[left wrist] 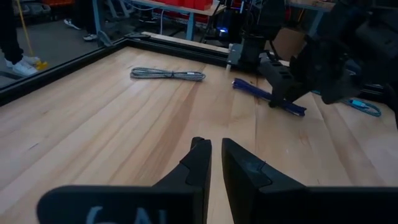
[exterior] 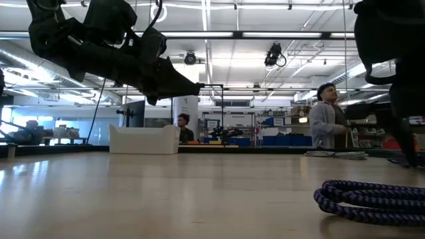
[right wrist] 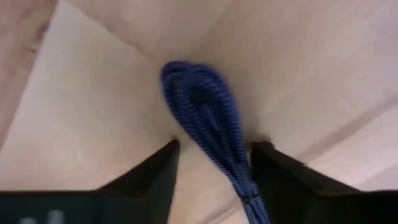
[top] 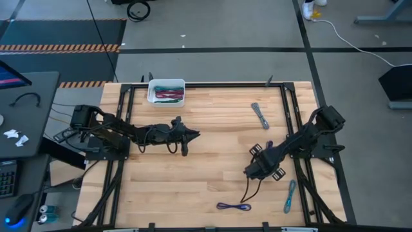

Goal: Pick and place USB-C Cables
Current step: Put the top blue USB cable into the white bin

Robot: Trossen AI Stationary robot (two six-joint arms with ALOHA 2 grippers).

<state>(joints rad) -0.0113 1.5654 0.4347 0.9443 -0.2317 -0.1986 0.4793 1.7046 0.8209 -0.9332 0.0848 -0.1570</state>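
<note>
Right gripper, lower centre of its wrist frame, spread astride the blue cable, not clamped; light, floppy; best pinched mid-bundle.

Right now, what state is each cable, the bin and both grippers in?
Left gripper: fingers shut, empty, above the table.
Right gripper: fingers open, straddling the blue cable.
Grey cable: lying loose.
Purple cable: lying loose.
Light blue cable: lying loose.
White bin: holding cables.

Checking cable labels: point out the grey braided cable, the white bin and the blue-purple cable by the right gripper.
grey braided cable (left wrist: 168, 74), left wrist view, mid-length.
white bin (top: 154, 84), high view, rim.
blue-purple cable (right wrist: 202, 102), right wrist view, looped end.
</note>
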